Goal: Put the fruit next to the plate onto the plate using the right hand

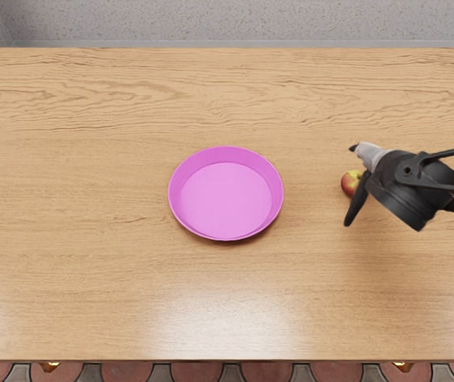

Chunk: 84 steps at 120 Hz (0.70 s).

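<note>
The task is only getting started. The right hand (390,187) is hovering low over the desk (91,263) with its fingers spread. One pale fingertip is pointing out over the far side of the fruit (351,183) and one dark finger is angling down on the near side. The fruit is sitting just in front of the hand, between those two fingers and partly hidden by the palm. Whether any finger is actually touching it is not showing clearly. As far as can be judged, the hand is bracketing the fruit rather than clamping it, and the fruit seems to be resting on the desk.

The pink plate (176,193) is lying well out beyond the fingertips, farther along the line the hand is pointing, and it is holding nothing. So the grasp, the lift, the carry across and the set-down are all remaining.

The fruit is looking small and round, like an apple, red on most of what is showing and shading to yellow on the side facing the hand. The left arm is not showing.
</note>
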### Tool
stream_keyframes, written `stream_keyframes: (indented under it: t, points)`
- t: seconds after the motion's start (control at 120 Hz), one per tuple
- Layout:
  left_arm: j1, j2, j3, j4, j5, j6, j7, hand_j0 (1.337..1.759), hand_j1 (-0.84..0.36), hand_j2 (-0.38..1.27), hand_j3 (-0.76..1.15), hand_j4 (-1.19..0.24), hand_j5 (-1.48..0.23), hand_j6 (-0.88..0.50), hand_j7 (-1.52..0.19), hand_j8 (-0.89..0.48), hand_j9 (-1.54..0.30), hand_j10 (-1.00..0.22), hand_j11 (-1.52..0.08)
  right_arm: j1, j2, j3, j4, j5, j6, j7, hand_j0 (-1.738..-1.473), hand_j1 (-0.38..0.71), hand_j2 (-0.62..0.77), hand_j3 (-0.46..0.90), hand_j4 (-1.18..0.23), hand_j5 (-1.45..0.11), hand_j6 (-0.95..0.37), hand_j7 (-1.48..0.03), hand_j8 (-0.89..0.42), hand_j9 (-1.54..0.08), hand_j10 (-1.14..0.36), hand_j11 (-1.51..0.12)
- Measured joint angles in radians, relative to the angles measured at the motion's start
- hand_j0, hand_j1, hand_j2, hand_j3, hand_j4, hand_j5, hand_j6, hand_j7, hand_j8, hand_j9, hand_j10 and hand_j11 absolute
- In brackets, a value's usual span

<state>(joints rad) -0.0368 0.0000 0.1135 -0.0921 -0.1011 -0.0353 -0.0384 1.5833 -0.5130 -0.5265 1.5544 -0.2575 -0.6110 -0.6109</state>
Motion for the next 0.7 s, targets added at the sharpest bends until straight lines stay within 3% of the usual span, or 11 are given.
stream_keyframes:
  t: [0.158, 0.383, 0.6, 0.7]
  points:
    - [0.000, 0.000, 0.000, 0.000, 0.000, 0.000, 0.000, 1.658, 0.07, 0.05, 0.00, -0.23, -0.30, -0.23, -0.30, -0.23, -0.30, -0.23, -0.30, 0.001, 0.062, -0.061, -0.040, 0.017, 0.000, 0.000, -1.658, -0.30, -0.01, 0.00, -0.04, -0.05, -0.04, -0.05, -0.04, -0.05, -0.04, -0.05]
    - [-0.001, 0.000, 0.000, 0.000, 0.000, 0.000, 0.000, 1.658, 0.07, 0.05, 0.00, -0.23, -0.30, -0.23, -0.30, -0.23, -0.30, -0.23, -0.30, 0.008, 0.078, -0.084, -0.079, 0.024, 0.000, 0.000, -1.658, -0.29, -0.01, 0.00, -0.05, -0.06, -0.05, -0.06, -0.05, -0.06, -0.05, -0.06]
    - [0.000, 0.000, 0.000, 0.000, 0.000, 0.000, 0.000, 1.658, 0.07, 0.05, 0.00, -0.23, -0.30, -0.23, -0.30, -0.23, -0.30, -0.23, -0.30, 0.010, 0.081, -0.089, -0.098, 0.021, 0.000, 0.000, -1.658, -0.17, -0.03, 0.00, -0.15, -0.19, -0.15, -0.19, -0.15, -0.19, -0.15, -0.19]
    - [0.000, 0.000, 0.000, 0.000, 0.000, 0.000, 0.000, 1.658, 0.07, 0.05, 0.00, -0.23, -0.30, -0.23, -0.30, -0.23, -0.30, -0.23, -0.30, 0.010, 0.081, -0.089, -0.100, 0.018, 0.000, 0.000, -1.658, -0.05, -0.05, 0.00, -0.25, -0.32, -0.25, -0.32, -0.25, -0.32, -0.25, -0.32]
